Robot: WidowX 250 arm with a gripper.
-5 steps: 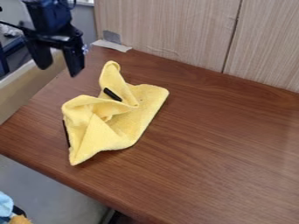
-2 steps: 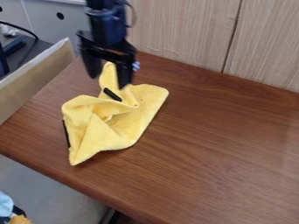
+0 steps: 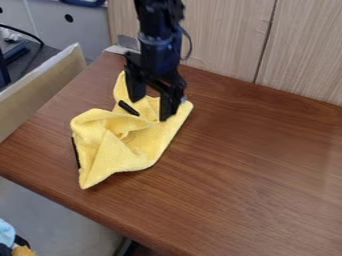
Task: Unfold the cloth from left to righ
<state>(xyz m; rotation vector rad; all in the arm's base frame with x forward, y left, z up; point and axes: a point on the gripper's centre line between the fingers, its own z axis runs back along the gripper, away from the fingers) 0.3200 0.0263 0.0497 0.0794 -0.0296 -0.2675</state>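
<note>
Openly spread hand (image 3: pixel 151 108) over rumpled yellow cloth (image 3: pixel 127 152), perhaps touching.

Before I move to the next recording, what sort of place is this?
Probably a lab or office workspace: a wood-grain table against a wood-panelled wall, with a black cable beyond its left side.

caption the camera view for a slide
Open black claw over a crumpled yellow cloth on a brown wooden table
</note>
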